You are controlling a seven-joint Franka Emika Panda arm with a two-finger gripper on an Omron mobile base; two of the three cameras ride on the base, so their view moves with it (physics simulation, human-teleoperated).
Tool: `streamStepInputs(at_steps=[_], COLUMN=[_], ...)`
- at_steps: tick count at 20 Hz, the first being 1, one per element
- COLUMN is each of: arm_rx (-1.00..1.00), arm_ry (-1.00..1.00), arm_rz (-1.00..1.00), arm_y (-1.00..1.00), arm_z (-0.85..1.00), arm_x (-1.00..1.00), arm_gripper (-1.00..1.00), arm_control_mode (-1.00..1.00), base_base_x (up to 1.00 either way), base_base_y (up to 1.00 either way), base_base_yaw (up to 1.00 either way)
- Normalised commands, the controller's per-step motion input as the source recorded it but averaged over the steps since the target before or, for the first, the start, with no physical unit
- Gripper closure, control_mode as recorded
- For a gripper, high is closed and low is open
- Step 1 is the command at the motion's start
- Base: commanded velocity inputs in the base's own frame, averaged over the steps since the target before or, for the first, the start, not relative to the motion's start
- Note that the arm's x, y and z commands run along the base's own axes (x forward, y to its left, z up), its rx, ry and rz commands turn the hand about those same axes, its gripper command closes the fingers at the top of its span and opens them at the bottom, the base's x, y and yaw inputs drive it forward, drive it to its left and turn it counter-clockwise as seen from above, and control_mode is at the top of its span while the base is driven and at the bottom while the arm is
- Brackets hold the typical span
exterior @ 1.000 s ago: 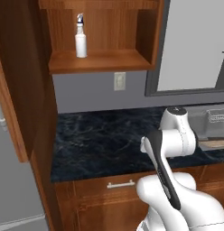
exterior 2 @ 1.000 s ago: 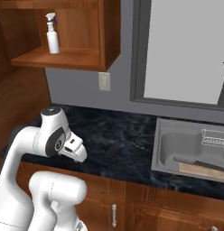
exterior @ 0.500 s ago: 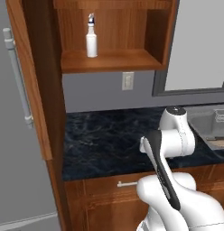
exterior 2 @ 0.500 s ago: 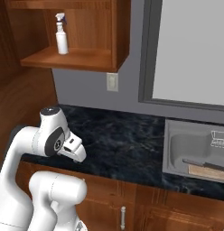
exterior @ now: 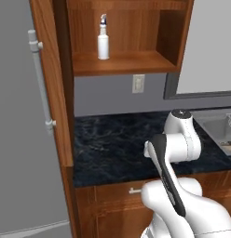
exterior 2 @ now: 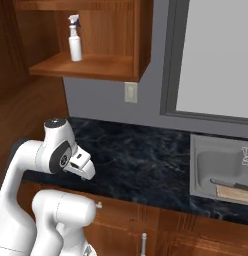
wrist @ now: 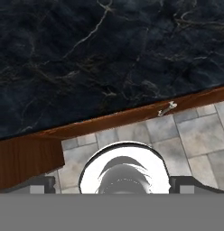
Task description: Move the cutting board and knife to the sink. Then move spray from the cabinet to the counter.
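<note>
Left base view shows the spray [exterior: 103, 38] standing upright on the shelf of the open cabinet [exterior: 121, 65], high above the counter [exterior: 117, 144] and up and to the left of the folded arm. The claw [wrist: 113, 182] hangs low in front of the counter edge, looking down at the dark worktop and the tiled floor; its fingers stand wide apart and hold nothing. Reaching the bottle would, I judge, call for a long lift up and forward into the shelf opening, whose side walls leave limited room. In the right base view the cutting board [exterior 2: 235, 193] and knife [exterior 2: 231, 184] already lie in the sink [exterior 2: 206, 165], far right. A wall outlet [exterior 2: 130, 92] sits beneath the shelf.
</note>
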Motion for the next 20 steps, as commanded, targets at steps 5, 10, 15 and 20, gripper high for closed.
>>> streamStepInputs(at_steps=[5,10,15,20], arm_rx=[0.0,0.0,0.0,0.0], arm_ry=[0.0,0.0,0.0,0.0], arm_rz=[0.0,0.0,0.0,0.0], arm_y=[0.0,0.0,0.0,0.0], arm_z=[0.0,0.0,0.0,0.0], arm_x=[0.0,0.0,0.0,0.0], arm_gripper=[-1.0,-1.0,-1.0,-1.0], arm_control_mode=[1.0,1.0,1.0,1.0], base_base_x=[0.42,0.45,0.38,0.41], base_base_y=[0.27,0.31,0.34,0.33], base_base_yaw=[0.0,0.0,0.0,0.0])
